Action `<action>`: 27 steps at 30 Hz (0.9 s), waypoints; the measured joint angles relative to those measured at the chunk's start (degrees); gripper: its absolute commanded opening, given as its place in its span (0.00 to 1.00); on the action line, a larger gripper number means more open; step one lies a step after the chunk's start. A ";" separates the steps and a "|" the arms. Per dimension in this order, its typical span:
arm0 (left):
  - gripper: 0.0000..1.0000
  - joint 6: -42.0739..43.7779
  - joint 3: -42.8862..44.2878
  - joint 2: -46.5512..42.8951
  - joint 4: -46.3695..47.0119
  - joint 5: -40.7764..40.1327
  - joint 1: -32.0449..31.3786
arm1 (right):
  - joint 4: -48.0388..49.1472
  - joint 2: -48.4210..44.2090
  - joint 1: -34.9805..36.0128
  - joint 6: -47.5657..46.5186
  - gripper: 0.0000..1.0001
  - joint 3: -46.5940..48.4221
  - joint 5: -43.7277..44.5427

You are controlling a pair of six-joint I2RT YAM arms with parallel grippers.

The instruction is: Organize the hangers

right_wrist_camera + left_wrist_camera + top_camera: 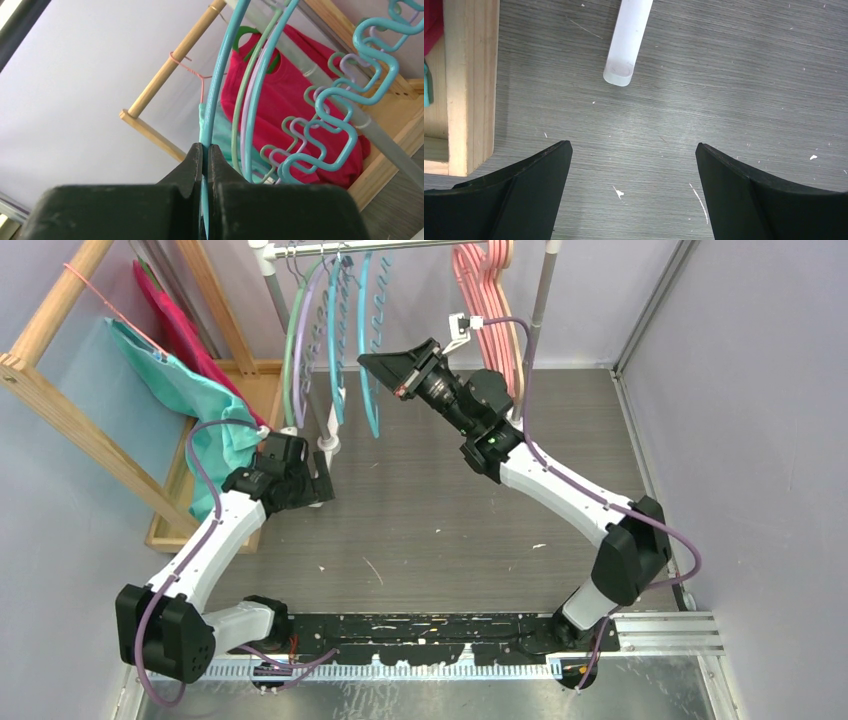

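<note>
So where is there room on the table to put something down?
The grey table is bare in the middle, between the two arms, from the garment rail's white foot down to the arm bases. It is crowded at the back, where thin hangers and pink hangers hang, and left by the wooden rack.

Bright, even light; soft shadows, sharp focus.
</note>
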 measured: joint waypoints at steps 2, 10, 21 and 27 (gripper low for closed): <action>0.98 -0.02 0.00 0.22 0.22 0.17 0.00 | 1.60 1.64 -1.07 1.60 0.01 0.68 -0.28; 0.98 -0.02 0.00 0.79 0.55 0.26 0.00 | 4.44 7.89 -3.54 5.27 0.01 6.73 -1.07; 0.98 -0.04 -0.68 1.16 1.55 0.26 0.00 | 7.21 15.82 -4.61 8.33 0.03 9.22 -2.16; 0.98 -0.07 -0.98 1.16 1.68 0.28 0.00 | 8.15 15.74 -4.79 8.52 0.73 8.35 -3.39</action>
